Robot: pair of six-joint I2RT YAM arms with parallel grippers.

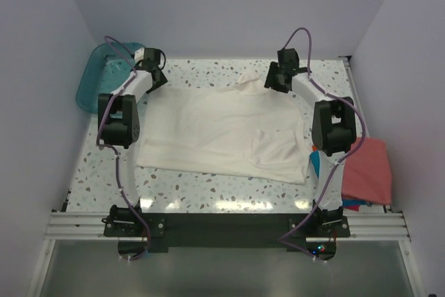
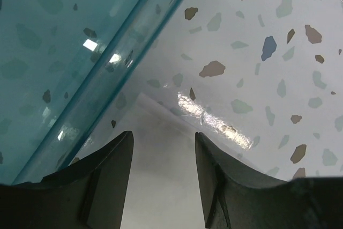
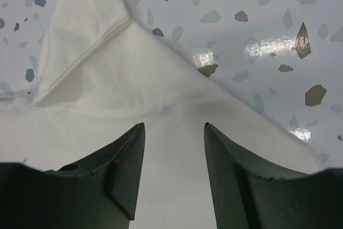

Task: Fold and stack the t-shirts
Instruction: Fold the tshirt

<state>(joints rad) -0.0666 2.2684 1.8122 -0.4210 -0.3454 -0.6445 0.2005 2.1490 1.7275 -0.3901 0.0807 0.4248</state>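
We see the cream-white shirt [image 1: 222,130] spread out nearly flat across the middle of the speckled table [image 1: 208,189]. Its far edge runs along the upper part of the top view, and one flap is folded over near its lower right.

The left gripper [image 1: 158,76] hangs at the shirt's upper left corner, just beside the teal tub [image 1: 97,81] in the upper left of that view. In the left wrist view its two fingers [image 2: 112,175] stand apart with nothing between them. Below the gap lies a pale corner of the shirt [image 2: 161,181]. The tub wall [image 2: 53,52] fills the upper left, and bare table [image 2: 257,52] fills the right.

The right gripper [image 1: 275,81] sits over the far edge of the shirt, right of centre in the top view. In the right wrist view its fingers [image 3: 126,170] are also spread and grip nothing. The cloth [image 3: 161,84] lies under them, and a raised peak of fabric points to the upper left.

At the right edge of the top view we find the salmon-red shirt [image 1: 368,165] lying folded beside the right arm. A bit of the blue shirt [image 1: 313,165] shows just left of it, between the arm and the cream one. We cannot tell whether the two touch.
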